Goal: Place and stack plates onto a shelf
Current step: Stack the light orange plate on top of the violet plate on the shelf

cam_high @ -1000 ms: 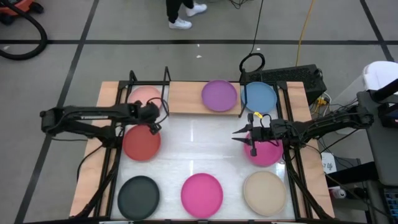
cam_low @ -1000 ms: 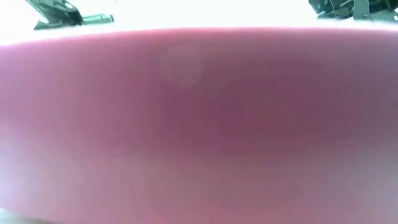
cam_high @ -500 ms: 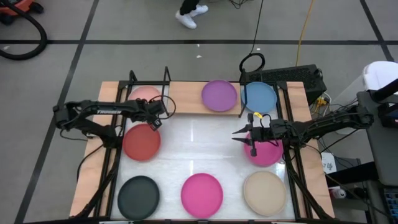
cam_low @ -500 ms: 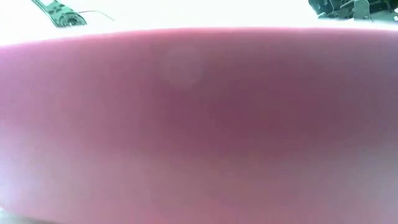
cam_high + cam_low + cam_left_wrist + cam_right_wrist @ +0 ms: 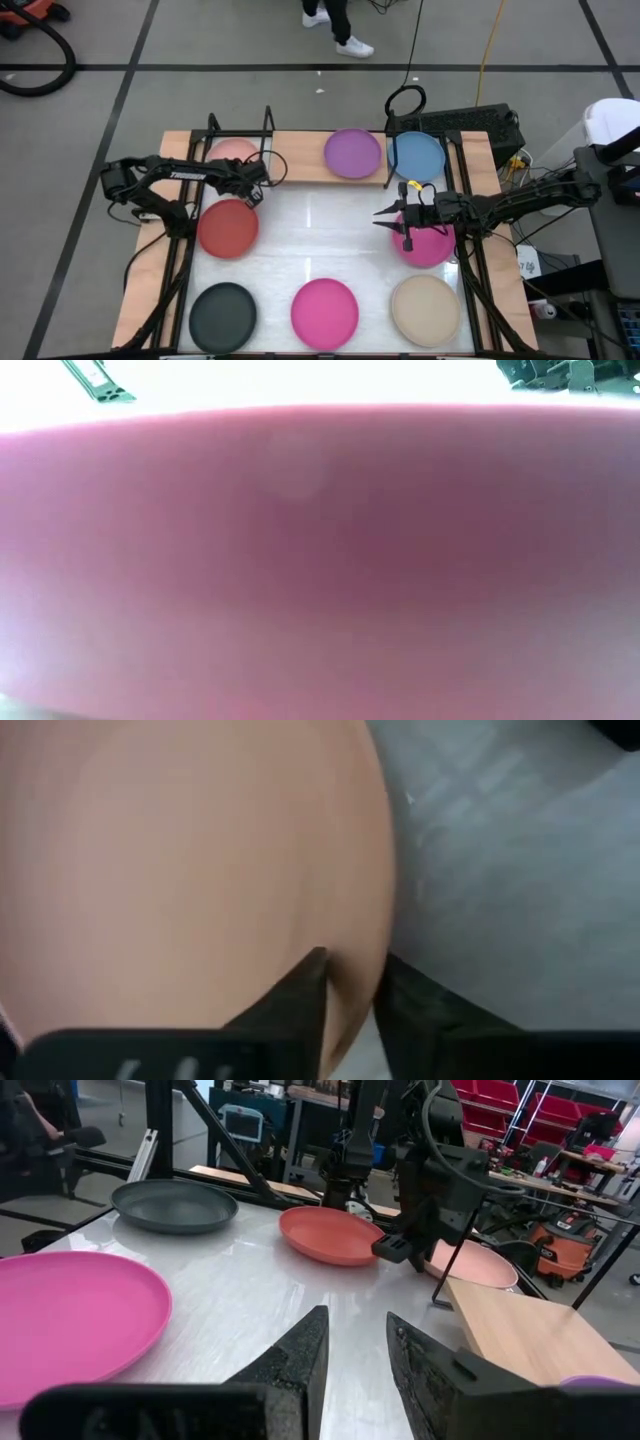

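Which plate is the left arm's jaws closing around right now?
The light pink plate at the shelf's left end; the left gripper straddles its rim. The red plate lies free beside it.

low view: a blurred magenta plate (image 5: 320,560) fills nearly the whole field, hiding the table and the other plates. left wrist view: the light pink plate (image 5: 180,870) is a blur cut off by the edges just ahead of the left gripper (image 5: 350,995). whether the fingers touch its rim cannot be told.

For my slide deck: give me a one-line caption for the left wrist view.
Left tool with a finger on each side of the pink plate's rim, above the white table.
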`<move>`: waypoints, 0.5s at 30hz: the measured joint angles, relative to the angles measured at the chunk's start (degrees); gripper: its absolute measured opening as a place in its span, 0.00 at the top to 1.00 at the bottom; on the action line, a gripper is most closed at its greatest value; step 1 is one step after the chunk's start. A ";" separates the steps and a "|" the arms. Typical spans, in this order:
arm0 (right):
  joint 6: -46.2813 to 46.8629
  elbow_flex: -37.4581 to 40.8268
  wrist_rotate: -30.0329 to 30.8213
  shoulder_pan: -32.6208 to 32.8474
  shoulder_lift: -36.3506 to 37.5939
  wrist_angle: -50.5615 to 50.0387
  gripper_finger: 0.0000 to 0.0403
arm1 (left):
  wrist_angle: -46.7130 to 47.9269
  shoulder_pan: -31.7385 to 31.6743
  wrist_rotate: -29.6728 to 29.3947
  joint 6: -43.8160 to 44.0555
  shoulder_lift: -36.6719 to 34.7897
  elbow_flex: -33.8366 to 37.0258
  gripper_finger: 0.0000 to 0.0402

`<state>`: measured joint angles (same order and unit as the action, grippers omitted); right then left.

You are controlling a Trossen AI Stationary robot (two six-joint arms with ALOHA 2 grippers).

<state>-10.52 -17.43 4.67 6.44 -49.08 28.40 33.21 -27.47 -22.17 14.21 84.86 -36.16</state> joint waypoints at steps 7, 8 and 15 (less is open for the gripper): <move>0.70 0.00 -0.02 0.00 0.00 0.04 0.79 | -0.29 1.27 -0.64 0.33 -1.79 0.09 0.96; 0.74 0.00 -0.02 0.00 -0.01 0.03 0.79 | -0.21 1.39 -0.42 0.86 -2.63 0.09 0.96; 1.05 0.00 -0.20 0.00 -0.02 0.04 0.79 | 1.06 1.84 0.04 5.26 -12.61 0.19 0.97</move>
<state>-9.47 -17.43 4.47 6.44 -49.10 28.45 34.27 -25.62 -22.13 19.47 72.25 -35.97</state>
